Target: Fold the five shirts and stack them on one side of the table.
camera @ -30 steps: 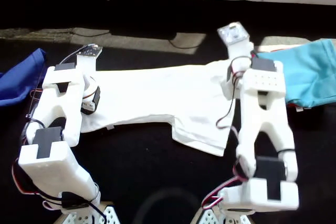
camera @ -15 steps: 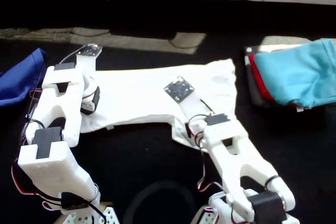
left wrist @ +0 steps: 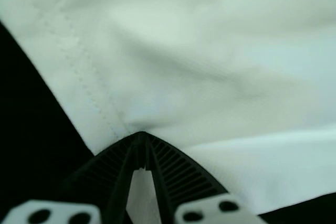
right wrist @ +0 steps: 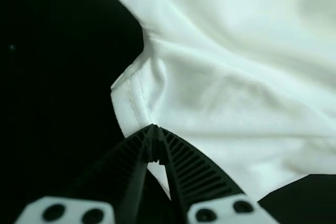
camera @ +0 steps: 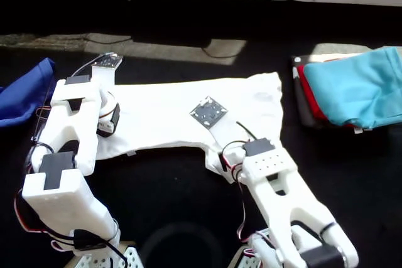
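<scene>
A white shirt (camera: 182,114) lies spread across the middle of the black table. My left arm (camera: 75,123) stands over the shirt's left end. Its gripper (left wrist: 140,139) is shut on the hem of the white shirt (left wrist: 210,51), right at the cloth's edge. My right arm (camera: 270,174) leans over the shirt's near edge at the centre. The right gripper (right wrist: 152,131) is shut on a stitched edge of the white shirt (right wrist: 236,51), where the cloth bunches against the dark table.
A teal shirt (camera: 358,89) tops a stack at the far right, with a red one (camera: 312,101) beneath it. A blue shirt (camera: 25,92) lies crumpled at the left edge. Bare black table (camera: 157,186) runs along the near side between the arms.
My right arm swung from the shirt's far right corner beside the stack to the shirt's near edge at the centre. The left arm stayed still.
</scene>
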`<state>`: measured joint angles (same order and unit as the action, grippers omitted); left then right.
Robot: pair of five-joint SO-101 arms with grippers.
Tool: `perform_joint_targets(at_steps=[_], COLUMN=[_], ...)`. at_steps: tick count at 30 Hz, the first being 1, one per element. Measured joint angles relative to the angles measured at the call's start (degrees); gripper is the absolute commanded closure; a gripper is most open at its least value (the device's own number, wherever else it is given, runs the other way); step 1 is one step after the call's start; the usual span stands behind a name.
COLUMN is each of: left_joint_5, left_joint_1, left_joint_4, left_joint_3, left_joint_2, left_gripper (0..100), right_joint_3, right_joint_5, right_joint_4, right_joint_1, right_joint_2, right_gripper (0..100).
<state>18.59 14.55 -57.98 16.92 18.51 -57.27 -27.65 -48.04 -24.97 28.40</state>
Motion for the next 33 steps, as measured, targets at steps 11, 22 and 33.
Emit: perform_joint_targets(at_steps=[11, 22, 33], left_joint_5=[0.0, 0.0, 0.0], left_joint_1=[0.0, 0.0, 0.0], left_joint_4=[0.0, 0.0, 0.0], left_joint_3=[0.0, 0.0, 0.2], left_joint_2=[0.0, 0.0, 0.0], left_gripper=[99, 99, 99], right_joint_3=[-0.3, -0.4, 8.5], right_joint_5=[-0.8, -5.2, -5.2], right_joint_4=[-11.1, -5.5, -3.1], right_joint_1=[-0.1, -0.1, 8.7], right_joint_2=[5.1, -9.3, -21.3], right_gripper=[80.0, 80.0, 99.2])
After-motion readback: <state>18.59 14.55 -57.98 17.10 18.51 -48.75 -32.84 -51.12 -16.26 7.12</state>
